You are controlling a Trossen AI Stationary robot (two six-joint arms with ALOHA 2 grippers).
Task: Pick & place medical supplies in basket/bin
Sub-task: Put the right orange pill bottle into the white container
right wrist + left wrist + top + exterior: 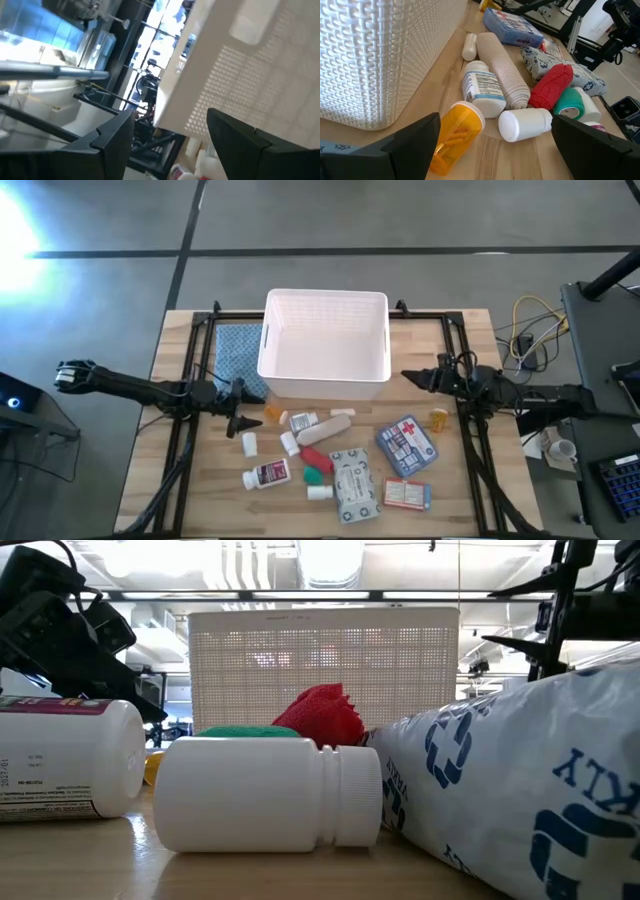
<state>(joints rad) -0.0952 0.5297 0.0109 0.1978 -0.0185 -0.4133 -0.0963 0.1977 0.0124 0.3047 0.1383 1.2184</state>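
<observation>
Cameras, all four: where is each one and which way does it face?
High: overhead, straight down on table, both arms, white bin.
Low: tabletop level, facing a lying white pill bottle and the bin behind.
Left wrist: looks past its open jaws at an orange vial.
Right wrist: raised beside the bin wall, jaws apart.
Shared: the bin shows in all four.

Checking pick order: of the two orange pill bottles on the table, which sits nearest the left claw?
The orange pill bottle lying on its side beside the bin, just ahead of the open left claw. The other orange bottle stands near the right arm.
</observation>
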